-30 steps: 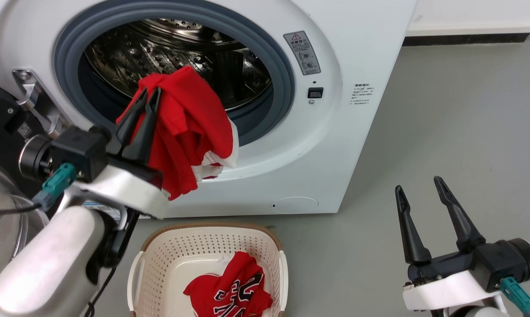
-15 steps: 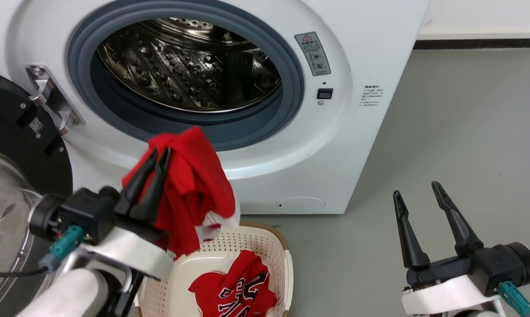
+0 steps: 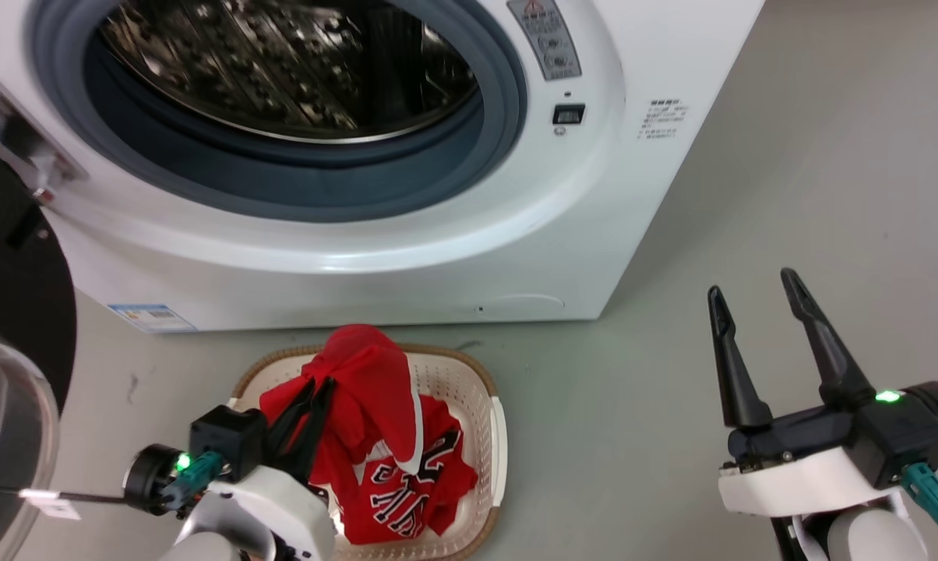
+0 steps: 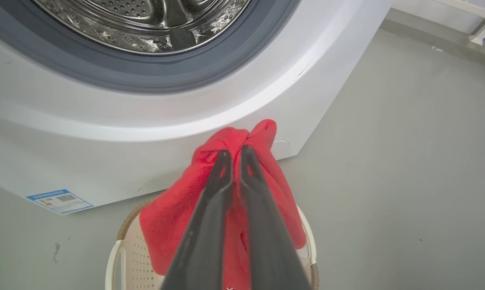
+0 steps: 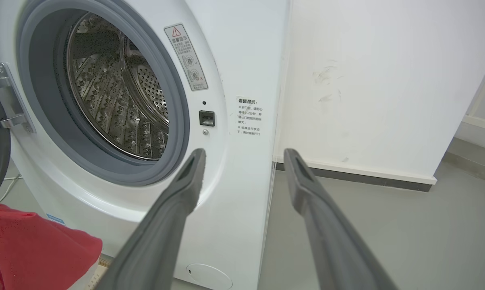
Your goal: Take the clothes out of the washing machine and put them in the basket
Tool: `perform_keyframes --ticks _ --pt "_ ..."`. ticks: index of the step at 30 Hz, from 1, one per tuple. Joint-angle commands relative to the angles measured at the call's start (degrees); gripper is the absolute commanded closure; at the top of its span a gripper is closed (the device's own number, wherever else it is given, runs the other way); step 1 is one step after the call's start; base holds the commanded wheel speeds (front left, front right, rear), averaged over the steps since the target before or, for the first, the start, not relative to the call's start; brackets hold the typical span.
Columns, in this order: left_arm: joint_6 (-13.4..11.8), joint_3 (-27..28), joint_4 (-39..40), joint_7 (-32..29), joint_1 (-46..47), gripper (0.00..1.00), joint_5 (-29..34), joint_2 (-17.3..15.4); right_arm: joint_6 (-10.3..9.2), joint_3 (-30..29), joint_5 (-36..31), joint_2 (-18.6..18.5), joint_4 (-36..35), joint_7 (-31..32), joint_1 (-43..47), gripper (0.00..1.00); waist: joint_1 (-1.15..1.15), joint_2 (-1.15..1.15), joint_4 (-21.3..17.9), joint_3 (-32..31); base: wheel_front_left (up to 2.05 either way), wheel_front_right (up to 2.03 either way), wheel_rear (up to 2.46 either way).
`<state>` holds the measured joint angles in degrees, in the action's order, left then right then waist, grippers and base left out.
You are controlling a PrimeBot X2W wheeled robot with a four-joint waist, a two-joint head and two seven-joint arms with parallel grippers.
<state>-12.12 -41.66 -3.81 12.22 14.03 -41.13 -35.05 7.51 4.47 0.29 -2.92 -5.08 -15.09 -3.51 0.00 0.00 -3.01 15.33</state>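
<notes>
My left gripper (image 3: 319, 383) is shut on a red garment (image 3: 368, 382) with white trim, held over the cream basket (image 3: 481, 413). The fabric drapes down into the basket onto a second red garment (image 3: 395, 491) with black-and-white lettering. In the left wrist view the fingers (image 4: 222, 177) pinch the red garment (image 4: 258, 161) above the basket (image 4: 117, 253). The washing machine (image 3: 594, 218) stands behind, and the steel drum (image 3: 282, 62) shows no clothes in it. My right gripper (image 3: 753, 284) is open above the floor at the right, holding nothing.
The washer's black-rimmed glass door (image 3: 9, 366) hangs open at the far left, close to my left arm. Bare grey floor (image 3: 788, 171) stretches right of the machine. A white wall with a dark skirting (image 5: 367, 177) stands beyond the washer.
My left gripper has come down from the porthole with the red garment to just over the basket. The head camera has tilted down and moved closer. The right gripper stays open.
</notes>
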Motion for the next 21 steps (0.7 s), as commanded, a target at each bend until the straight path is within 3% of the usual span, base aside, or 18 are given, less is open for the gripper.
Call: perform_keyframes --ticks 1,13,21 --pt "0.2 0.1 -0.4 0.3 1.0 1.00 0.0 0.5 -0.04 0.0 -0.5 0.1 -0.2 -0.1 -0.7 0.00 0.00 0.00 -0.6 2.2 0.00 0.00 0.00" --pt "11.4 -1.6 -33.4 2.4 13.7 1.00 0.0 11.7 -0.04 -0.8 -0.2 0.1 -2.9 -0.1 -7.4 0.00 0.00 0.00 -2.7 17.0 0.00 0.00 0.00" --pt "15.6 -2.4 -53.2 2.5 24.0 1.00 0.7 17.6 -0.04 -1.4 0.3 0.1 -3.9 -0.1 -11.4 0.00 0.00 0.00 -3.5 24.6 0.00 0.00 0.00"
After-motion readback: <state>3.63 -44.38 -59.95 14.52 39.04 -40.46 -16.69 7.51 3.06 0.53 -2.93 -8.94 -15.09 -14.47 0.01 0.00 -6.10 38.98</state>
